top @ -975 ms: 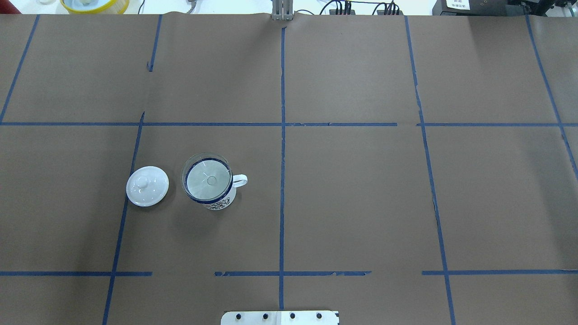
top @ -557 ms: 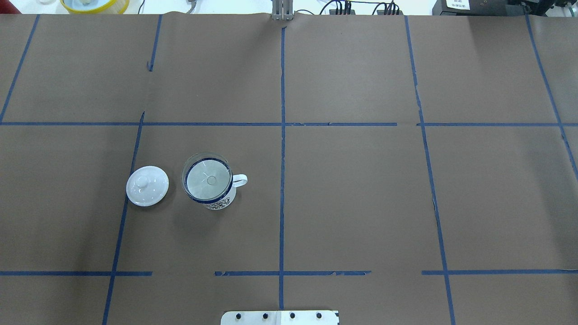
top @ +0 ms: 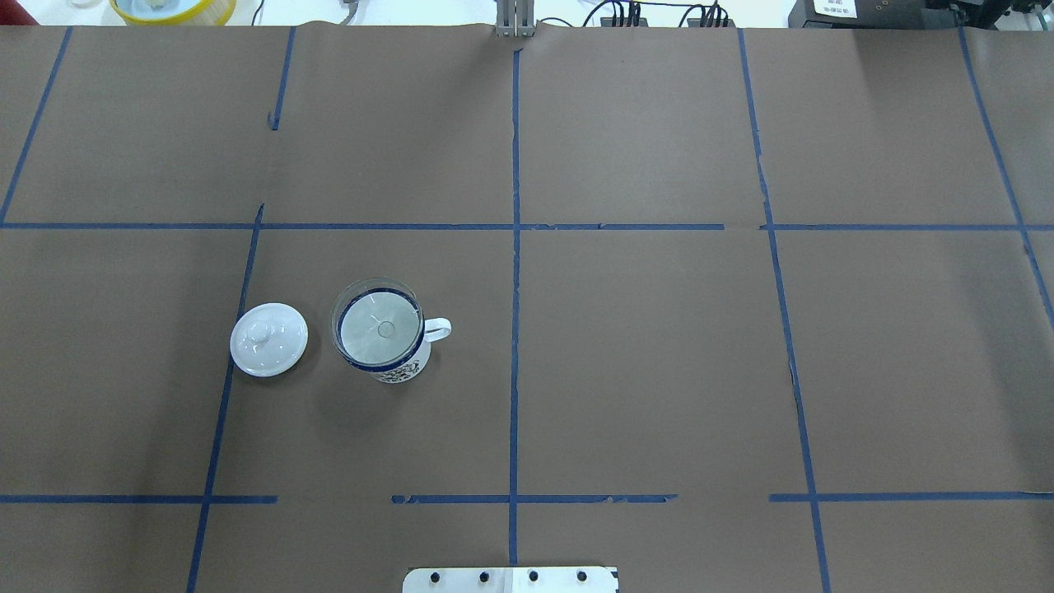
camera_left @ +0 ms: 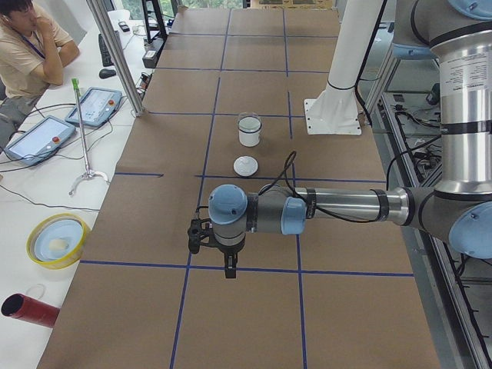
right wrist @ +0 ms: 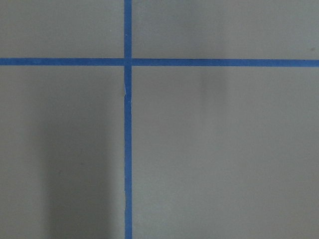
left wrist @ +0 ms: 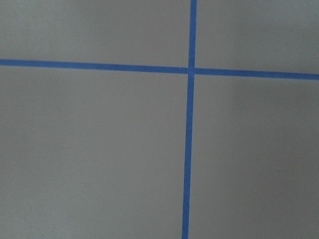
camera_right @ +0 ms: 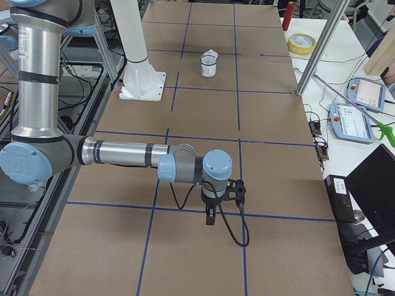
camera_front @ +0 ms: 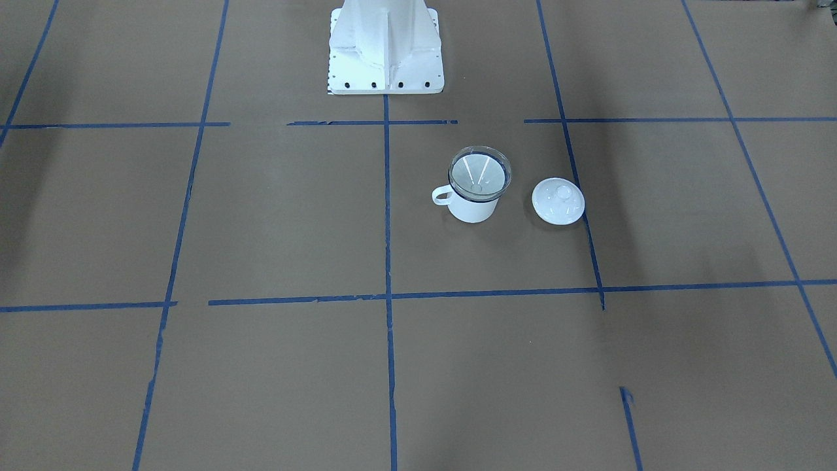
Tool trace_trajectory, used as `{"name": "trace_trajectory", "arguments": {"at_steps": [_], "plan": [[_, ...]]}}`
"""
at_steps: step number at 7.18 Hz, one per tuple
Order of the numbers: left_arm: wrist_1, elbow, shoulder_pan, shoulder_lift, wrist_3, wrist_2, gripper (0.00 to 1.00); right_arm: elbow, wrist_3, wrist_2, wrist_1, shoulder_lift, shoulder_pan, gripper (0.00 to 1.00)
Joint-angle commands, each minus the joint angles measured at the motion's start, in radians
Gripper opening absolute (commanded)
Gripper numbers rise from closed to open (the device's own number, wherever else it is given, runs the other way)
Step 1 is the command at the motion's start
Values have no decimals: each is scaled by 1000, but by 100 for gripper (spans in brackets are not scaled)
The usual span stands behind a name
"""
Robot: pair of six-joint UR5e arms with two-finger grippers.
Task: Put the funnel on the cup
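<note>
The clear funnel [top: 379,323] sits in the mouth of the white cup [top: 405,371] with the dark blue rim, its spout pointing down inside. The cup's handle points toward the table's middle. The funnel [camera_front: 478,171] and the cup [camera_front: 472,209] also show in the front view, and small in the left view [camera_left: 249,132]. My left gripper [camera_left: 229,269] hangs over a tape crossing, far from the cup. My right gripper [camera_right: 210,219] hangs over the table's other end. I cannot tell whether either is open or shut. Both wrist views show only bare paper and tape.
A white knobbed lid [top: 268,338] lies on the brown paper just beside the cup. The robot's white base [camera_front: 386,46] stands at the near edge. A yellow bowl [camera_left: 56,240], a red tube [camera_left: 27,307] and tablets lie off the table by a seated operator.
</note>
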Motion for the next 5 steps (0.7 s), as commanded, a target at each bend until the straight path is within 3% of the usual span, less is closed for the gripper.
{"name": "trace_trajectory", "arguments": {"at_steps": [1,5], "plan": [[97,-73,-2,-6,13,5,100,0,0,0,0,0,0,100],[95,-53,-7,-54,100,-4,100,0,0,0,0,0,0,100]]}}
